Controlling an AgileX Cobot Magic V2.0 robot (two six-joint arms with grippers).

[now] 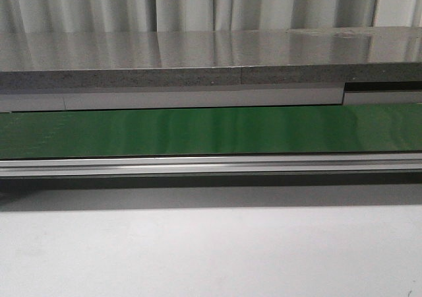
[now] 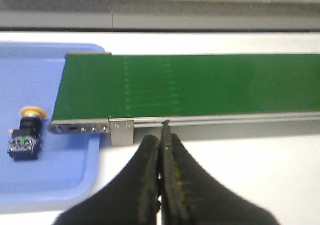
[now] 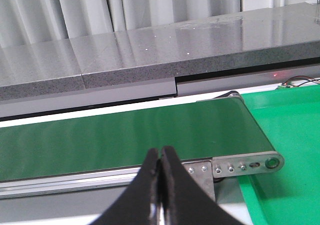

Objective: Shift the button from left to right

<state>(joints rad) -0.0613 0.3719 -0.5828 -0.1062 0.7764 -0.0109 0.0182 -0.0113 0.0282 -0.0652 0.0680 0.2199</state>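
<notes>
Button waits in blue tray at conveyor's left end

The button point(image 2: 26, 135) lies on its side in the blue tray point(image 2: 60, 175); left tool point(image 2: 163, 135) and right tool point(image 3: 161, 157) hang closed, empty, beside the green belt point(image 2: 200, 85).

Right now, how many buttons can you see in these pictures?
1. The button lies on its side in the blue tray, beside the conveyor belt's end. Others may be hidden outside view.
</notes>
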